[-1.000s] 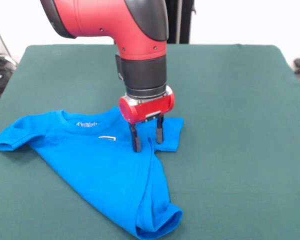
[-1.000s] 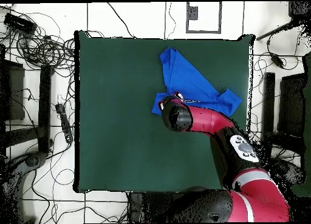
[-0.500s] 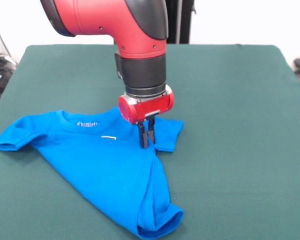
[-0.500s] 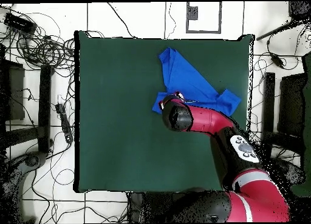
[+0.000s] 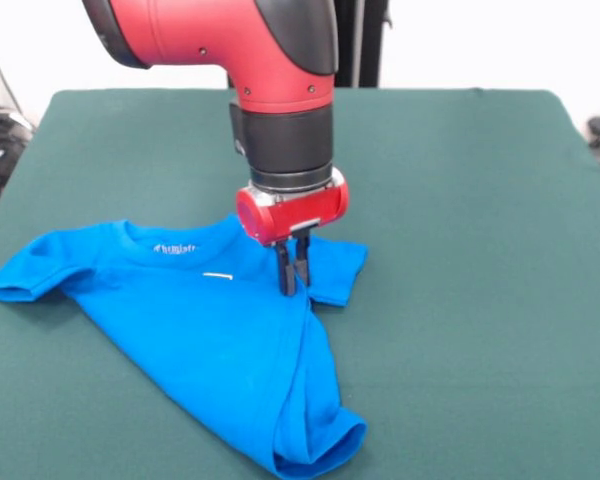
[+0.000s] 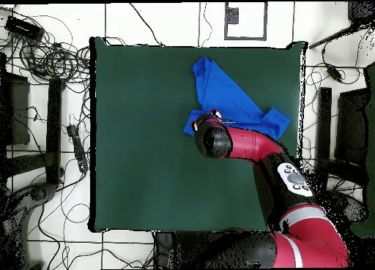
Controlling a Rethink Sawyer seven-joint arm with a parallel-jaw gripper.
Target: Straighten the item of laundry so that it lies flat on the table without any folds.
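From overhead, the arm [image 6: 249, 144] covers part of the gripper, and it hides part of the T-shirt [image 6: 223, 91] near one sleeve. In the front view, the neck label's white lettering [image 5: 180, 249] is too small to read, the printed front faces up, and the arm's upper part is cut off.

front view: low, close, looking across the dark green felt-covered table [image 5: 460, 200] | overhead view: high, straight down, whole table [image 6: 139, 135] plus surrounding floor | shared: tabletop, red and black arm [image 5: 280, 90]
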